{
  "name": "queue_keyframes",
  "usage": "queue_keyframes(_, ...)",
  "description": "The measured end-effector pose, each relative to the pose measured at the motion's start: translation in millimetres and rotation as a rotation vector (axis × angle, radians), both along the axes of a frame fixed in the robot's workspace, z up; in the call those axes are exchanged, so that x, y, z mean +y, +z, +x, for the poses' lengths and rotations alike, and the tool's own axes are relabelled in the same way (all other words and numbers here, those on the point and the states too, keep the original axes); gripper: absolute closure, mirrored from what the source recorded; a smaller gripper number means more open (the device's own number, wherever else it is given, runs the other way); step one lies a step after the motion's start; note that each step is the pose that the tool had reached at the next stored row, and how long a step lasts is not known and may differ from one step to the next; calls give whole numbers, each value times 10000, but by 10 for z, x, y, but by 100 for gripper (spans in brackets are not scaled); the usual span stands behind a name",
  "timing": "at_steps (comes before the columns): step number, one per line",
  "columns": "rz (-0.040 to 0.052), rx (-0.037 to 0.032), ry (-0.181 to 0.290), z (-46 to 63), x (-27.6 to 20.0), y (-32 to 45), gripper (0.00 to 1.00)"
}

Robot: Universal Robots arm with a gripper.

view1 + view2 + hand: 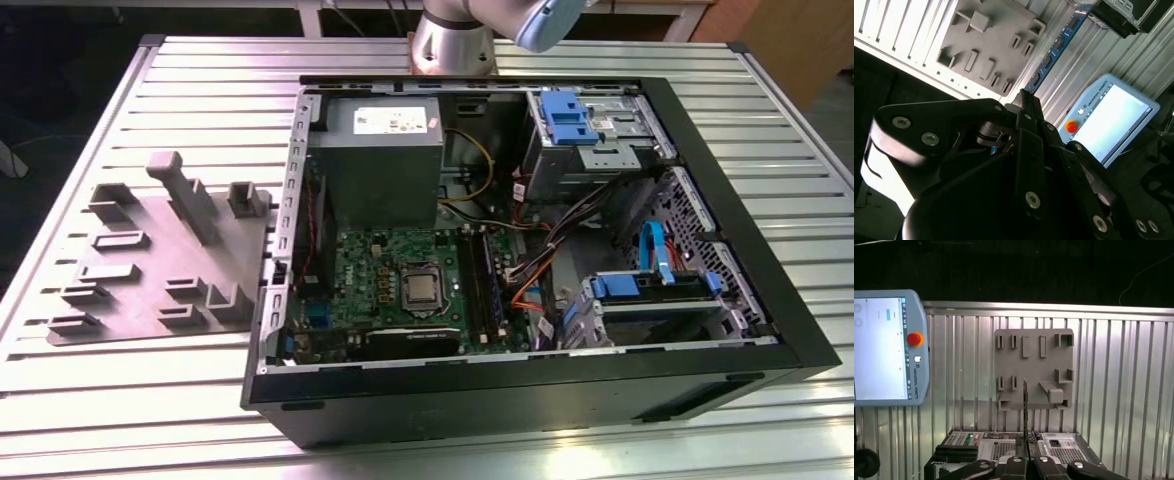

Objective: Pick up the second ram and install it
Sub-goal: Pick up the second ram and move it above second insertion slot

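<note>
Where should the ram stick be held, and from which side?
Probably by one short end, pinched across its flat faces, coming in along its length. The second ram is thin and flat, and the gripper holds it that way, with the stick jutting straight out.

In the exterior view the arm (451, 40) is cut off by the top edge. In the first wrist view the second ram (1025, 405) shows just its thin side, so its chips are hidden. The gripper (1026, 447) hides one end and is itself cut off by the edge.
</note>
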State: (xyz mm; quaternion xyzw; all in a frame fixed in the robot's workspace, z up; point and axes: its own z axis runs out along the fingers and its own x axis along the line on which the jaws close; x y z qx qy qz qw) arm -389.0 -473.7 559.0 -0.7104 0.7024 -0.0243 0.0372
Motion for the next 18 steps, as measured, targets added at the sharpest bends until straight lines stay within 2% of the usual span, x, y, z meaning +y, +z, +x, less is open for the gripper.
queue_keyframes(9, 0, 12, -17, 146, 0, -104, 88)
queue_keyframes(18, -28, 96, -17, 518, 1, -179, 88)
